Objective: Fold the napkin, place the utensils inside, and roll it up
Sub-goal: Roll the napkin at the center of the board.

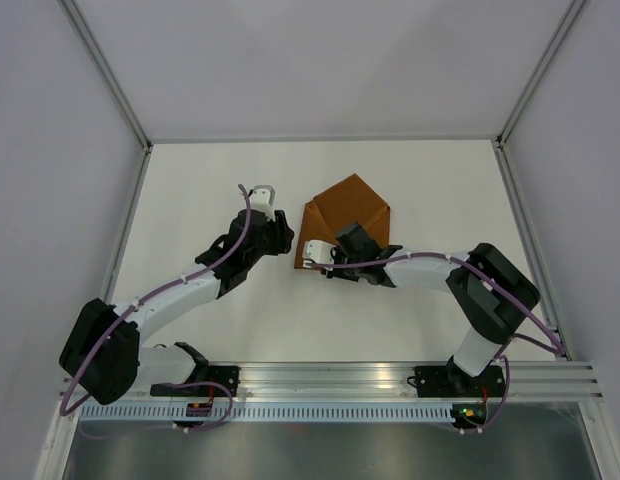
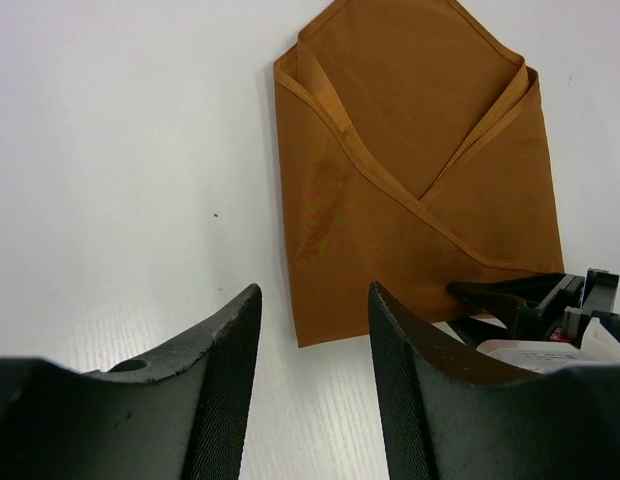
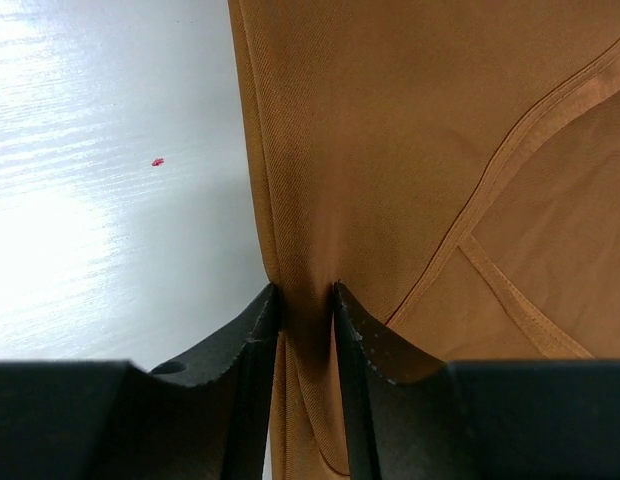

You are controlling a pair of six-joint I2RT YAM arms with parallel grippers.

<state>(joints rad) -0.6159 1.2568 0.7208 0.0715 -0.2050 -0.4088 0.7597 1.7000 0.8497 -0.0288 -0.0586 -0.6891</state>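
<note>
Surface: white table point(image 1: 220, 300) ringed by pale walls point(image 1: 50, 150), with a metal rail point(image 1: 330, 375) along the near edge.
Napkin place: the napkin point(image 1: 348, 212) lay flat just toward 1 o'clock of the table's middle in the top view.
Napkin shape: folded like an envelope, with a point at 12 o'clock. Its 9 o'clock and 3 o'clock flaps crossed over the middle. In the left wrist view point(image 2: 390, 200) the hems ran as diagonals.
Right gripper: the right gripper point(image 1: 325, 260) reached in from 4 o'clock and sat at the napkin's 6 to 7 o'clock edge.
Right grip: in its own view point(image 3: 305, 295) the fingers were a little apart, closing on a ridge of the cloth point(image 3: 410, 150) at its edge. Bare table lay toward 9 o'clock.
Right gripper, other view: it showed at 4 o'clock in the left wrist view point(image 2: 510, 300), on the napkin's lower corner.
Left gripper: the left gripper point(image 1: 262, 196) stood at 9 o'clock of the napkin, apart from it.
Left grip: fingers spread point(image 2: 315, 300), with bare table in the gap and the napkin's near corner also showing between them. It was held up off the table.
</note>
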